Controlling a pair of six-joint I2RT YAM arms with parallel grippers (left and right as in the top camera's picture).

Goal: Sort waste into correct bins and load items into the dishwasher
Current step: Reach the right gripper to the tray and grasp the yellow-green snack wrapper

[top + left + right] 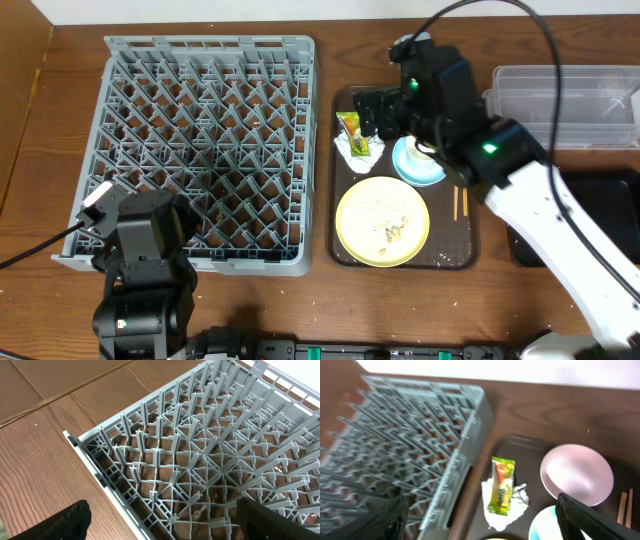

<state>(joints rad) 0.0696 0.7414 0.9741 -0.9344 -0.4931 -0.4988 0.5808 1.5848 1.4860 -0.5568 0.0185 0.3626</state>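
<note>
Right tool (480, 505) hung with jaws spread, empty; the green-yellow snack wrapper (501, 485) lay ahead between them, atop a crumpled tissue (519, 500). Dropping straight and pinching only the wrapper's narrow width looked wisest.

1. No word, number or brand name can be read in any of the three views.
2. The small green-yellow snack wrapper (501, 485) has some print along its length in the right wrist view, with reddish and darker marks. The picture is too blurred there to make out any single letter.
3. In the overhead view the same wrapper (350, 127) is too small, and its print shows only as colour.
</note>
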